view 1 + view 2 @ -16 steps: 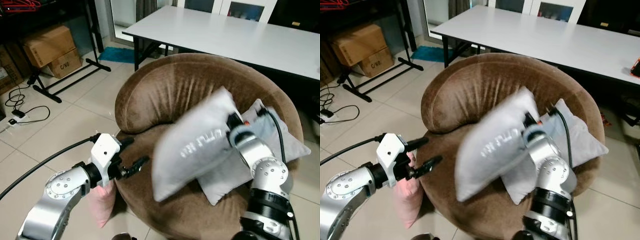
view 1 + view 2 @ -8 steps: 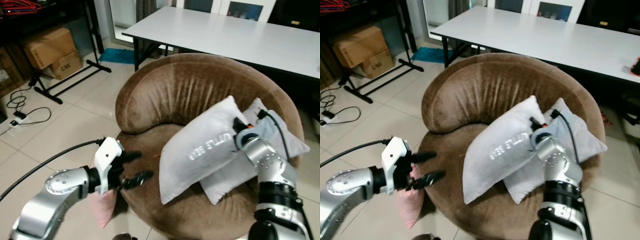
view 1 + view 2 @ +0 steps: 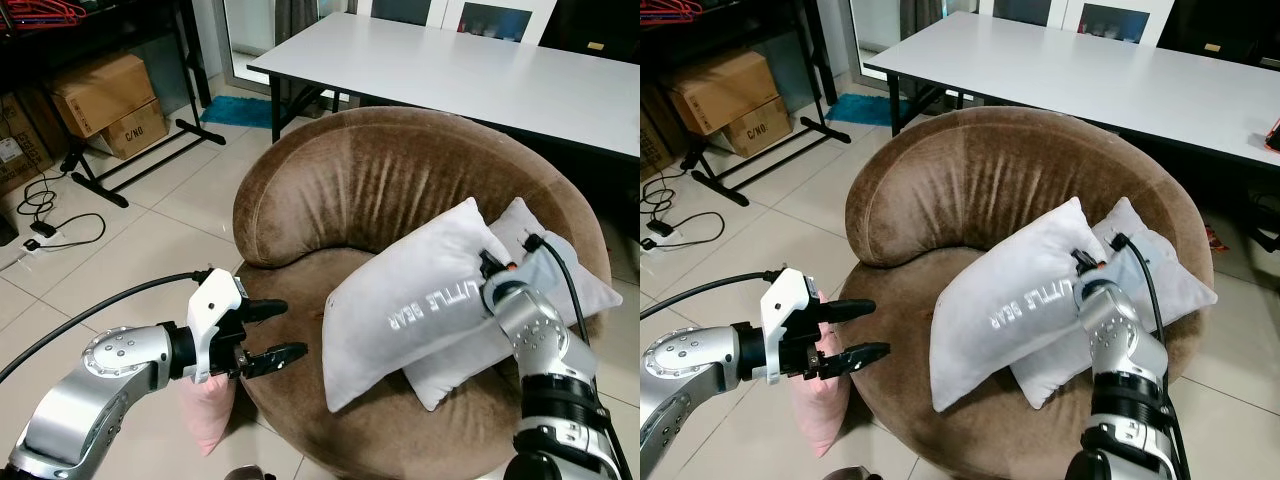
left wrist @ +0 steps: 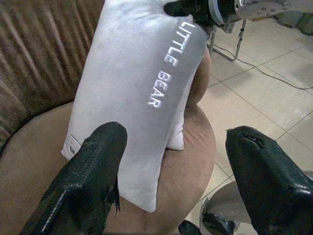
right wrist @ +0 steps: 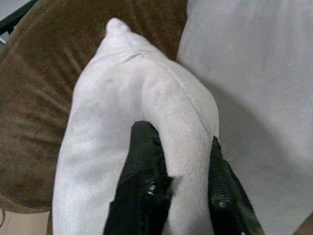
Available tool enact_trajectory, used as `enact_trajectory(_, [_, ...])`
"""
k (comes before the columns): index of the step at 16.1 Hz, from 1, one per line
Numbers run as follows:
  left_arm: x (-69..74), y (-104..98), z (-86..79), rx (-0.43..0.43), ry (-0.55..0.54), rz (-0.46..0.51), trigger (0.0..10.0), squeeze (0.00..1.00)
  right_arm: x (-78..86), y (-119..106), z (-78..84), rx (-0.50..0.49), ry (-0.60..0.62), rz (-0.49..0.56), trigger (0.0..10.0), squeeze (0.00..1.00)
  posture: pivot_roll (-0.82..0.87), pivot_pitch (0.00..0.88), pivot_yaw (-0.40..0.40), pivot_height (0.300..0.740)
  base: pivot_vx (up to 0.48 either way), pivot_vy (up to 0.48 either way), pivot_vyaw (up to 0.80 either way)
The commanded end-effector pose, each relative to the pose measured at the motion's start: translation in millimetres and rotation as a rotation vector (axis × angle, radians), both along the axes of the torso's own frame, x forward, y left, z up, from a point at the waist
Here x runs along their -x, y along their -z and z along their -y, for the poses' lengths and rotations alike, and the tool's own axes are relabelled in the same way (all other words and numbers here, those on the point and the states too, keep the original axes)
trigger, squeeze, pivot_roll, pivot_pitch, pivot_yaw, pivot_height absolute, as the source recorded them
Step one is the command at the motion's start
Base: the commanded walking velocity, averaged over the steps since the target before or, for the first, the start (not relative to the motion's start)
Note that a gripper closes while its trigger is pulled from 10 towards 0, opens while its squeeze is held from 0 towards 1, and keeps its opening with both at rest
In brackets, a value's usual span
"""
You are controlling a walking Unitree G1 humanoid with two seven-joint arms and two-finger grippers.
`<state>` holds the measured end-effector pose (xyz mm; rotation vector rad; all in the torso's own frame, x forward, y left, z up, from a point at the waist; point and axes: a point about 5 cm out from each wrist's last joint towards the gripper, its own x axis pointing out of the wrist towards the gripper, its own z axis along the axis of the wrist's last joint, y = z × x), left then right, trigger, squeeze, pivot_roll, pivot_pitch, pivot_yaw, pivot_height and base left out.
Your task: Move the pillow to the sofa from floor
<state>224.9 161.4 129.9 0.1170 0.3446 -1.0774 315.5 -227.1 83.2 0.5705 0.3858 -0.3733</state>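
Pillow: I am seeing the grey pillow (image 3: 410,305), lettered LITTLE BEAR, at centre right of the head view, lying slantwise on the seat of the brown sofa (image 3: 330,190). Its lower corner is resting on the cushion and its upper end is leaning on a second grey pillow (image 3: 560,290) behind it.

Right gripper: I am keeping the right gripper (image 5: 178,181) on the pillow's upper edge, right of centre in the head view. In the wrist view both black fingers (image 5: 142,181) are pinching a bulged fold of fabric, which is what is propping that end up.

Left gripper: I am holding the left gripper (image 3: 268,332) at lower left of the head view, just off the seat's front edge. Its fingers (image 4: 93,171) are spread wide with nothing between them, aimed at the pillow's lower end, probably so it can steady that end if needed.

Placement reasoning: I am judging the pillow as already borne by the seat, so the pinch is likely doing little beyond positioning.

Progress: I am reading the task as nearly complete; the release is not yet done.

Other: a pink pillow (image 3: 207,410) is sitting on the tiled floor (image 3: 130,240) against the sofa base, low left in the frame, just beneath the left gripper.

Background: a white table (image 3: 450,70) is standing across the top of the frame, cardboard boxes (image 3: 105,100) at upper left.
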Motion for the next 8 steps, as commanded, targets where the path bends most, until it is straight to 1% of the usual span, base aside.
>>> enact_trajectory(1, [-2.6, -7, 1.1, 0.0, 0.008, 0.04, 10.0, 0.0, -0.8, -4, 5.2, 0.031, 0.003, 0.027, 10.0, 1.0, 0.02, 0.0, 0.016, 0.74, 0.0, 0.0, 0.0])
enact_trajectory(2, [-3.5, -8, 1.1, 0.008, -0.004, 0.061, 10.0, 0.0, -2.1, -11, 6.2, 0.052, -0.019, 0.069, 10.0, 1.0, 0.02, 0.0, 0.013, 0.74, 0.0, 0.0, 0.0])
enact_trajectory(3, [-4.4, -12, 0.4, 0.025, -0.046, 0.091, 10.0, 0.0, -2.1, -23, 11.8, 0.08, -0.022, 0.125, 10.0, 1.0, 0.02, 0.0, 0.015, 0.74, 0.0, 0.0, 0.0])
enact_trajectory(4, [-4.7, -13, -0.1, 0.031, -0.076, 0.111, 10.0, 0.0, -1.2, -29, 15.9, 0.116, -0.024, 0.142, 10.0, 1.0, 0.02, 0.0, 0.013, 0.74, 0.0, 0.0, 0.0])
enact_trajectory(5, [-3.9, -14, 0.0, 0.036, -0.093, 0.119, 10.0, 0.0, -0.5, -32, 17.7, 0.13, -0.029, 0.152, 10.0, 1.0, 0.02, 0.0, 0.013, 0.74, 0.0, 0.0, 0.0])
enact_trajectory(6, [-0.6, -13, 1.2, 0.043, -0.151, 0.14, 10.0, 0.0, 1.2, -46, 18.9, 0.178, -0.088, 0.207, 10.0, 1.0, 0.02, 0.0, 0.01, 0.74, 0.0, 0.0, 0.0])
enact_trajectory(7, [1.6, -12, 1.5, 0.058, -0.19, 0.137, 10.0, 0.0, 3.7, -55, 16.3, 0.206, -0.136, 0.232, 10.0, 1.0, 0.02, 0.0, 0.004, 0.74, 0.0, 0.0, 0.0])
enact_trajectory(8, [2.4, -12, 1.4, 0.06, -0.204, 0.143, 10.0, 0.0, 5.4, -58, 15.3, 0.228, -0.155, 0.24, 10.0, 1.0, 0.02, 0.0, 0.004, 0.74, 0.0, 0.0, 0.0])
